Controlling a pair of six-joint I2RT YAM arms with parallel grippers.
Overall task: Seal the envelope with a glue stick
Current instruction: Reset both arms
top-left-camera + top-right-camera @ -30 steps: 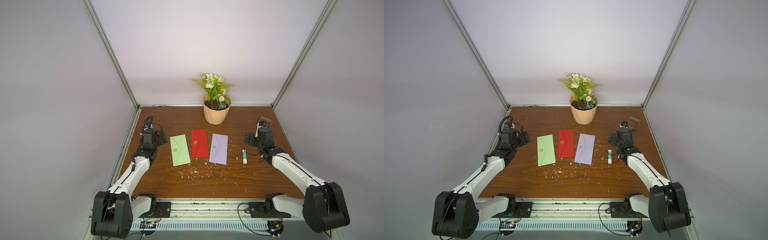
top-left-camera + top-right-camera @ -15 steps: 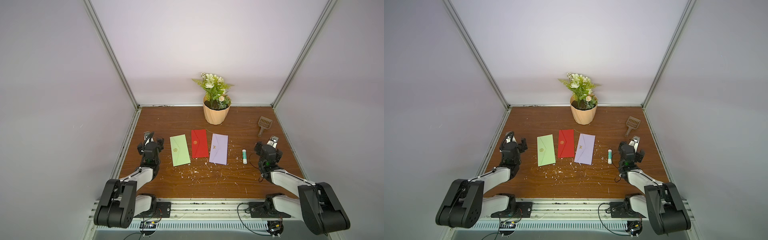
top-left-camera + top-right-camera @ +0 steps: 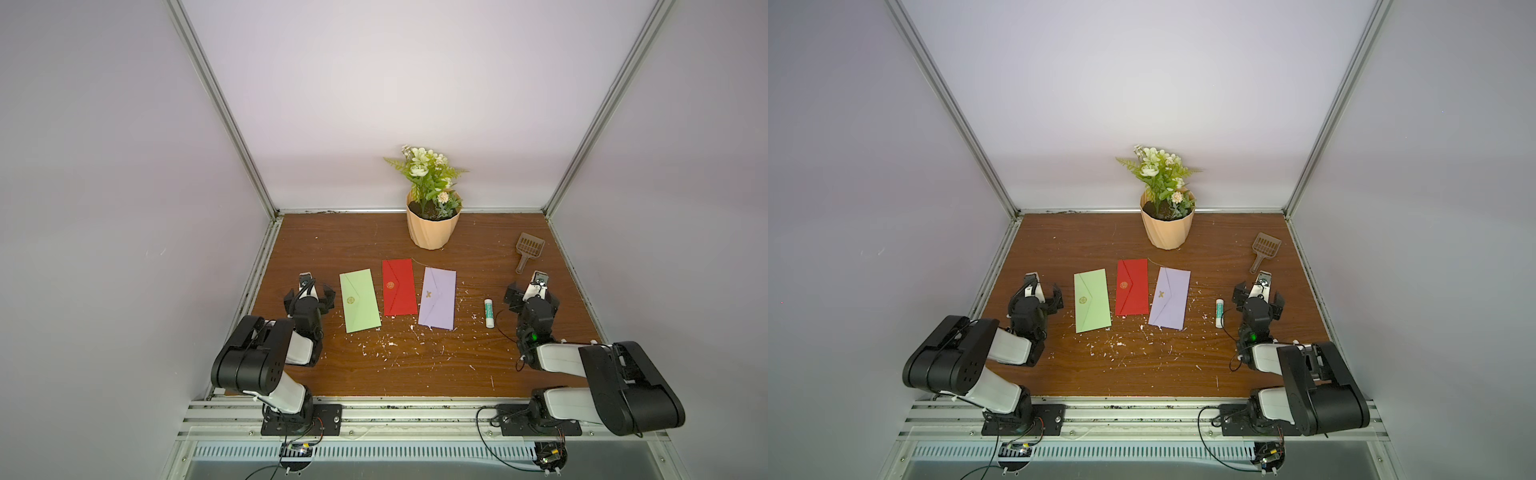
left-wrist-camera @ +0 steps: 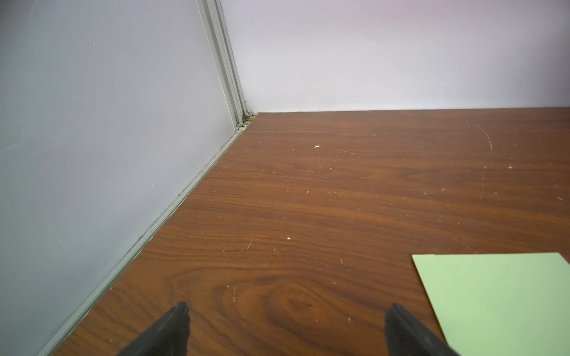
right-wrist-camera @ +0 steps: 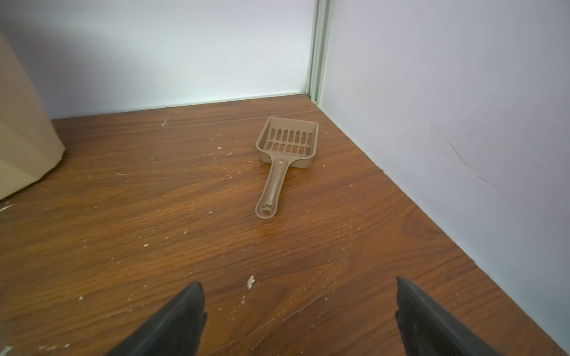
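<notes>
Label on glue stick (image 3: 489, 312) is too small to read.

Your left tool (image 3: 308, 296) and right tool (image 3: 532, 296) sit low, jaws wide, holding nothing. The glue stick (image 3: 489, 312) lies flat on the table (image 3: 415, 365) between the lilac envelope (image 3: 437, 298) and your right tool.

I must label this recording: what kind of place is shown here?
Probably a robot test booth, not a home: plain walls and metal posts enclose the wooden tabletop, and a left arm and right arm stand on a rail at its front.
</notes>
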